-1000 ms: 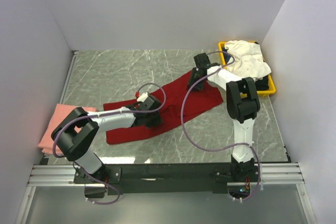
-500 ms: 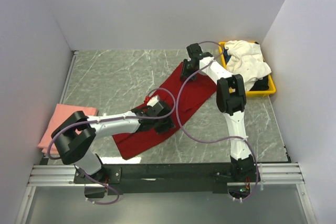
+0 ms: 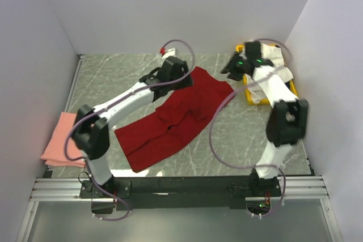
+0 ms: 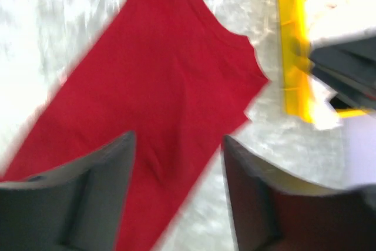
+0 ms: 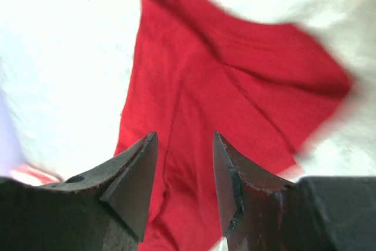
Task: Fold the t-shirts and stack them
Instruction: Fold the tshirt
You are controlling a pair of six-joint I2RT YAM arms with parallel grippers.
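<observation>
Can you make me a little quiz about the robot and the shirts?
1. True or false: the left gripper holds the red shirt.
2. The white shirt lies: A in the bin, B on the red shirt, C on the floor.
3. Fill in: the pink shirt lies by the table's ____ edge.
Key: 1 false, 2 A, 3 left.

Top view: bright, even light from above, soft faint shadows on the table [image 3: 113, 77]
Left wrist: motion blur, red shirt [image 4: 158, 86] edges smeared, table glaring white at left
Right wrist: background blown out white, shirt soft, fingers [image 5: 132, 186] dark, sharp
</observation>
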